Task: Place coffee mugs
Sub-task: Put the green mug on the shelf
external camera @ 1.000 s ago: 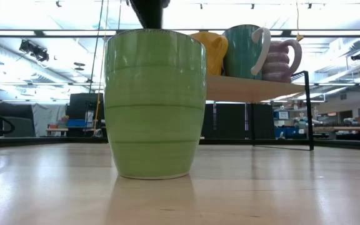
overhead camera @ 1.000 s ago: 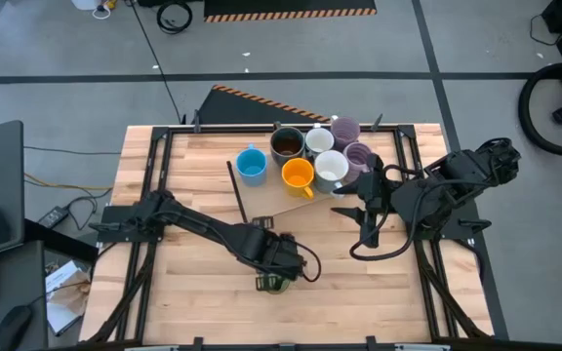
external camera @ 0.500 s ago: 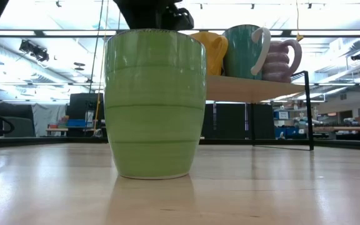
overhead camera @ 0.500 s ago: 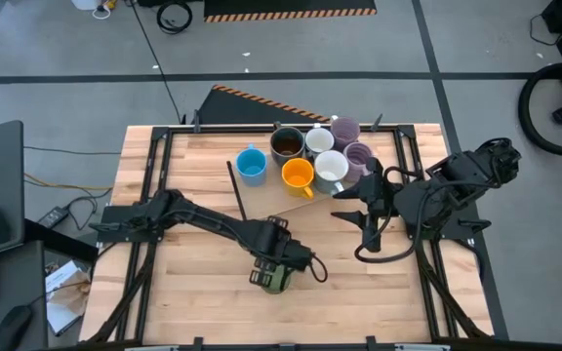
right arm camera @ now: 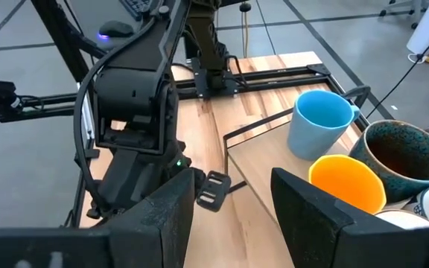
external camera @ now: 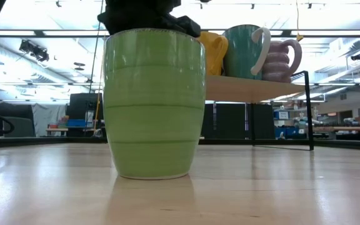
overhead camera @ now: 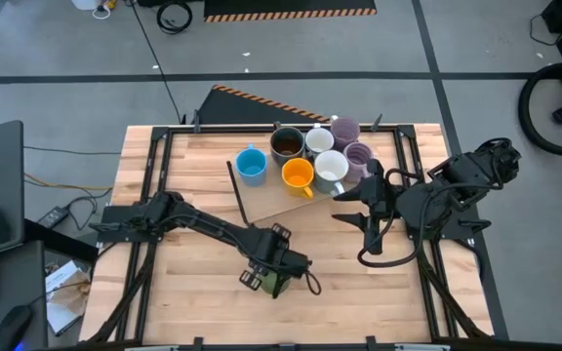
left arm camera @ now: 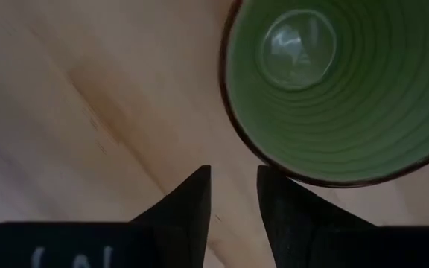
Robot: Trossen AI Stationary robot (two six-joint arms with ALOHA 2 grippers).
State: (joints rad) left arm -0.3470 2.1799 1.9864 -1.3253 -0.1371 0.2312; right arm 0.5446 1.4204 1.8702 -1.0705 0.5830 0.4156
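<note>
Beside the green mug (left arm camera: 334, 89), only the wrist view reveals the left gripper (left arm camera: 233, 197) empty, fingers narrowly parted.

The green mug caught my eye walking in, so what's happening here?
The left gripper is directly over the green mug, which stands upright alone on the near part of the table, its fingers just outside the rim. The right gripper waits open beside the other mugs clustered on a raised board.

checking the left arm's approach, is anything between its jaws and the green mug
Nothing visible is. The left gripper hangs right over the green mug, beside its rim, with only bare table around it.
</note>
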